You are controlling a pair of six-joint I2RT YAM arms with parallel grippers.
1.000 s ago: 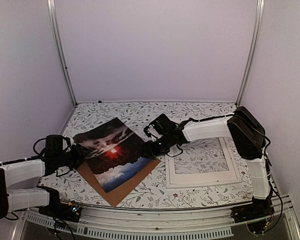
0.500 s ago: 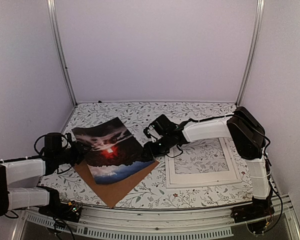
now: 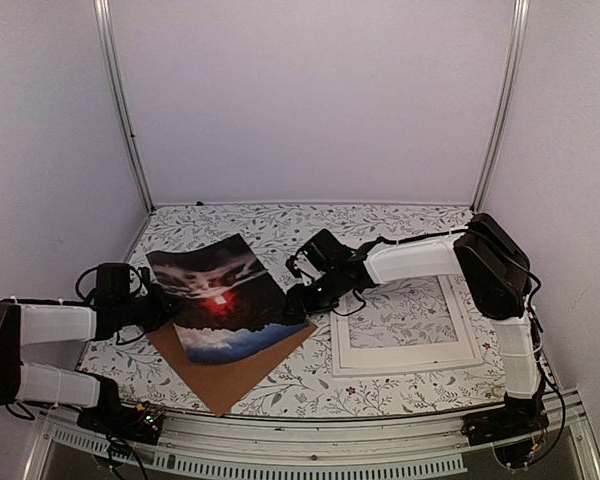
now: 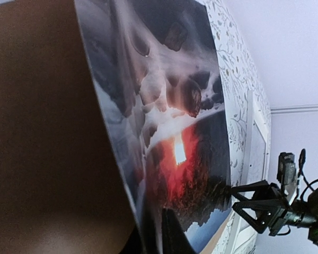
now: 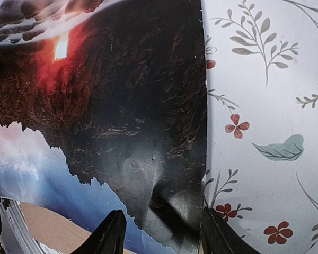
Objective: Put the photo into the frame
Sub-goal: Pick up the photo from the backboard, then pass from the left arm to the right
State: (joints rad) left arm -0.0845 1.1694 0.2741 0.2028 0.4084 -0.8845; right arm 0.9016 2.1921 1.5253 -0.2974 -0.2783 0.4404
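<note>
The photo (image 3: 225, 298), a glossy dark landscape with a red glow, lies tilted over a brown backing board (image 3: 235, 378). Its left edge is raised. My left gripper (image 3: 158, 308) is shut on that left edge. In the left wrist view one dark finger (image 4: 172, 235) presses on the print (image 4: 180, 106). My right gripper (image 3: 298, 300) sits low at the photo's right corner. It is open, with its two fingertips (image 5: 110, 233) on either side of the dark corner (image 5: 164, 159). The frame (image 3: 405, 360), white-bordered, lies flat to the right, and the tablecloth shows through its middle.
A floral tablecloth (image 3: 380, 225) covers the table. Purple walls and two metal posts (image 3: 120, 110) close in the back and sides. The board's near corner (image 3: 220, 408) comes close to the table's front rail.
My left gripper has closed on the photo's left edge. My right arm has hardly moved.
</note>
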